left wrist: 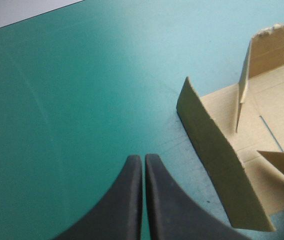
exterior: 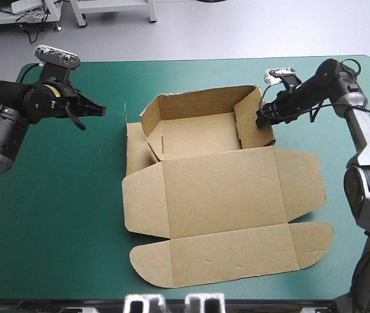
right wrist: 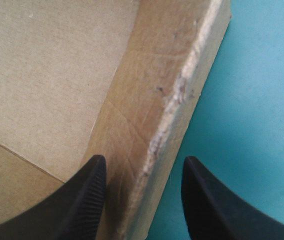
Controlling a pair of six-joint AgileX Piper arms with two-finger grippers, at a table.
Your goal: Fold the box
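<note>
While right gripper (right wrist: 143,161), jaws parted, straddles raised right wall (right wrist: 174,95) of brown box (exterior: 211,140), left gripper (left wrist: 143,157) hangs, jaws pressed together, above teal-green cover (exterior: 55,195) near its left edge. Box at cover's centre: walls raised, lid (exterior: 227,202) flat toward near edge.

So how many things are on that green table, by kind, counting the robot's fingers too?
Brown box: 1
Pairs of black fingers: 2, the left fingers shut beside the box, the right fingers open astride its raised wall
Total: 3
</note>
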